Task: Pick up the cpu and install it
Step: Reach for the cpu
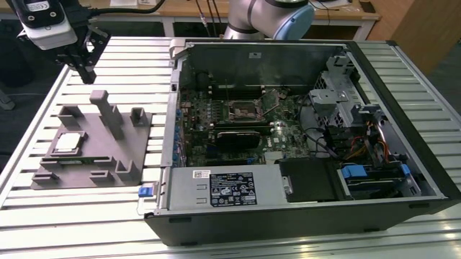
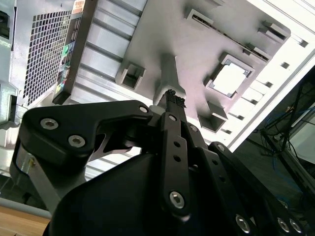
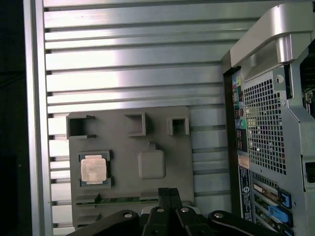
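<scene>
Above the grey fixture [image 1: 97, 148], the hand [image 1: 88, 75] hangs pinched together and empty, clear of the cpu [image 1: 68, 142].

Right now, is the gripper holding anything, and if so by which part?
Nothing is held. The gripper has its jaws together and empty; the cpu lies in the grey fixture.

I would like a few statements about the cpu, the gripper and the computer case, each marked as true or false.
1. The cpu lies in a recess of the grey fixture. True.
2. The gripper holds the cpu. False: it is shut on nothing, up and away from the cpu.
3. The computer case lies open, with its motherboard showing. True.
4. The cpu is inside the computer case. False: it is in the fixture, on the table beside the case.
</scene>
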